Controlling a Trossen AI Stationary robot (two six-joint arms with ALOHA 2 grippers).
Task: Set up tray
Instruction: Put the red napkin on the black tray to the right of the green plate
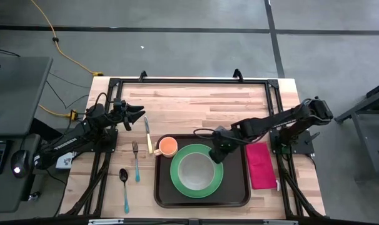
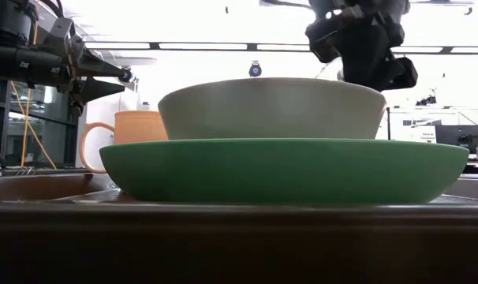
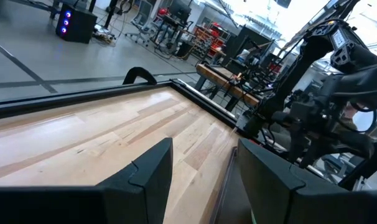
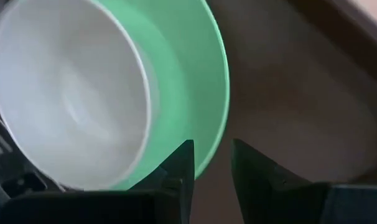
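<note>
Your right gripper (image 1: 218, 152) hovers over the green plate's (image 1: 214, 182) rim on the tray (image 1: 239, 199), fingers slightly parted, holding nothing. Your left gripper (image 1: 137, 114) waits over the desk (image 1: 196, 103), parted and empty.

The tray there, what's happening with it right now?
The tray holds a green plate with a white bowl on it and an orange mug beside that. The right gripper hovers over the plate's rim, fingers open, holding nothing. The left gripper waits open off to the side. Cutlery and a magenta napkin lie on the table.
</note>
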